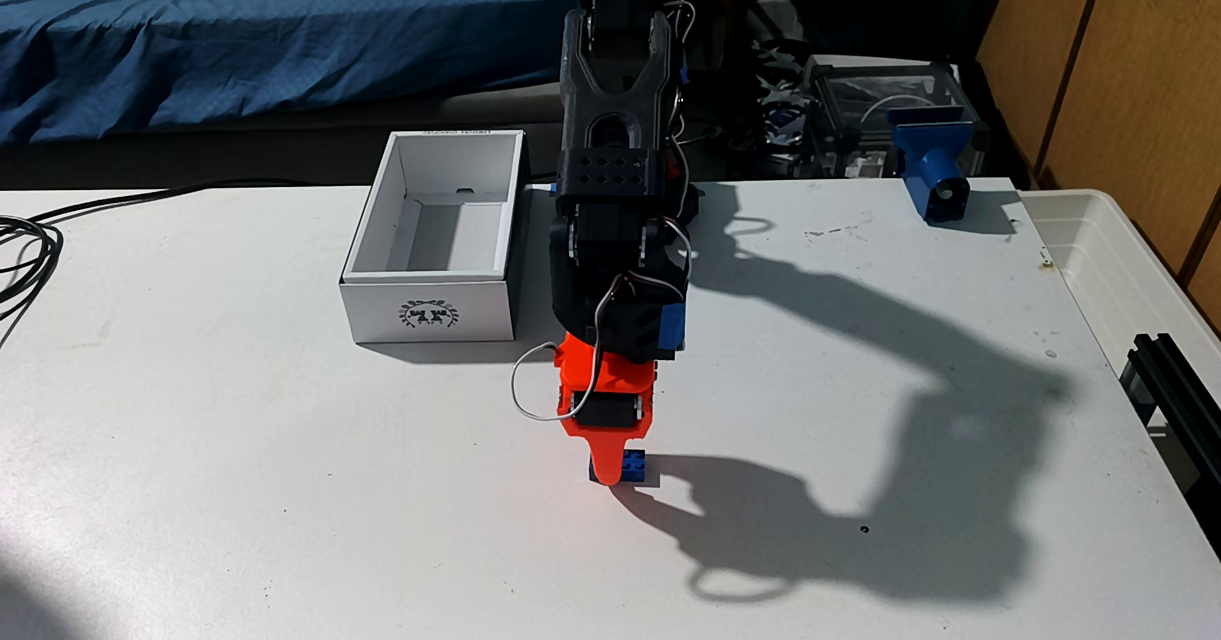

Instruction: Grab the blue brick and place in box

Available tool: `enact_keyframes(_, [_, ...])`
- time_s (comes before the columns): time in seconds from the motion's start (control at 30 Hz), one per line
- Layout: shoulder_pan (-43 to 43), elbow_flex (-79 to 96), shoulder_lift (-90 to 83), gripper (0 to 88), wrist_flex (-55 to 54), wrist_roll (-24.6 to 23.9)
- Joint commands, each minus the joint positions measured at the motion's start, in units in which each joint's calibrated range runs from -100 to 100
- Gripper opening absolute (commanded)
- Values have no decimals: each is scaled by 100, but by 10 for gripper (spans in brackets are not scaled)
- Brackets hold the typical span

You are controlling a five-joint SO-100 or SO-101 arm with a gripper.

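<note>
Blue printed block stands beside a translucent bin.

In the fixed view the desk fills the lower and middle frame. The box sits on it left of centre, toward the back edge. The arm reaches from the top centre down toward the front, just right of the box. Its tool is at the lower centre, down at the brick, which lies on the desk well in front of the box. A block stands on the desk at the upper right. A bin lies at the right edge. Cables lie at the left edge. A bed is behind the desk, upper left.
</note>
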Motion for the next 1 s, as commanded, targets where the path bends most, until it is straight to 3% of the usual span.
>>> enact_keyframes(0.0, [14,-34,-111,8,201,-34])
enact_keyframes(0.5, [512,-2119,-170,8,2657,24])
enact_keyframes(0.63, [861,-2607,-331,9,3277,282])
enact_keyframes(0.97, [1738,-1285,-2521,9,3286,755])
